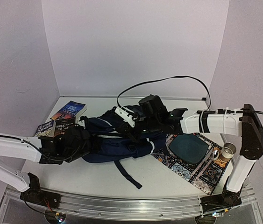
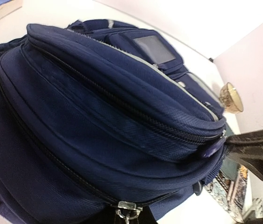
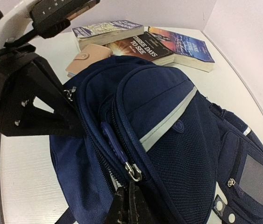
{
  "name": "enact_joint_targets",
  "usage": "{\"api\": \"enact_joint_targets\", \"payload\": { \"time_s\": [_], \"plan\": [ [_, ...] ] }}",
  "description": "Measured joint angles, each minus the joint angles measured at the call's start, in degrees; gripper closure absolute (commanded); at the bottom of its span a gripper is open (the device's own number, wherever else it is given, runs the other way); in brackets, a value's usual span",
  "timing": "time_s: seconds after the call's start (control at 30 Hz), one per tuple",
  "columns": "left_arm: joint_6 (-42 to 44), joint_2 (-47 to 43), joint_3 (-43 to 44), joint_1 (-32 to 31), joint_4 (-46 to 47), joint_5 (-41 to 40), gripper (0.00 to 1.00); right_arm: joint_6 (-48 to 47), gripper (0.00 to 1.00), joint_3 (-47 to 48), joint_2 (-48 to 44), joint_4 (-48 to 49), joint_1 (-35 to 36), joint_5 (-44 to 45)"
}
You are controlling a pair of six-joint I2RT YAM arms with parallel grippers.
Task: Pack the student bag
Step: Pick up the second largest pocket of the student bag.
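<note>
I count one student bag (image 1: 117, 142) and three books (image 3: 145, 42) upper left; right gripper (image 3: 127, 201) pinches one zip pull (image 3: 132, 171), left gripper (image 2: 129, 219) jaws are at another zip pull.

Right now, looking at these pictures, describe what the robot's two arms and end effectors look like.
Both arms are white tubes joined by blocky black joints: left arm, right arm. A thin black cable loops above the right arm. The left end effector is black, built of flat triangular plates with small screws; the right end effector is black too.
</note>
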Motion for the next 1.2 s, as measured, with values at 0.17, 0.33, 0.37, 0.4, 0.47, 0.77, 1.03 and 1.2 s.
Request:
{"api": "enact_joint_targets", "payload": {
  "time_s": [0.17, 0.33, 0.37, 0.4, 0.47, 0.77, 1.03, 1.2],
  "plan": [
    [0.2, -6.8, -2.8, 0.5, -1.7, 2.9, 0.98, -0.5, 1.0, 0.0, 0.0, 1.9, -0.9, -4.5],
    [2.0, -7.3, -2.9, 0.7, -2.7, 5.7, 0.91, -0.5, 1.0, 0.1, 0.0, 1.3, -2.5, -6.7],
    [2.5, -7.7, -2.9, 0.8, -3.4, 5.8, 0.88, -0.5, 1.0, 0.0, 0.0, 1.0, -3.0, -6.9],
    [3.1, -8.1, -2.9, 1.0, -4.0, 5.8, 0.87, -0.6, 1.0, 0.1, 0.0, 0.7, -3.5, -6.9],
    [4.2, -9.6, -2.9, 1.4, -5.6, 5.6, 0.85, -0.5, 1.0, 0.1, 0.0, -0.2, -4.7, -6.7],
    [8.8, -11.7, -2.9, 3.8, -9.1, 6.0, 0.68, -0.5, 1.0, 0.1, 0.0, -1.8, -7.7, -6.1],
    [12.8, -6.3, -1.8, 4.9, -7.8, 11.8, 0.44, -0.5, 1.0, 0.1, 0.1, -1.8, -7.6, -6.3],
    [15.8, -6.0, -1.7, 17.5, -4.8, 25.0, 0.36, -0.5, 1.0, 0.1, 0.1, -1.8, -7.6, -6.8]
  ]
}}
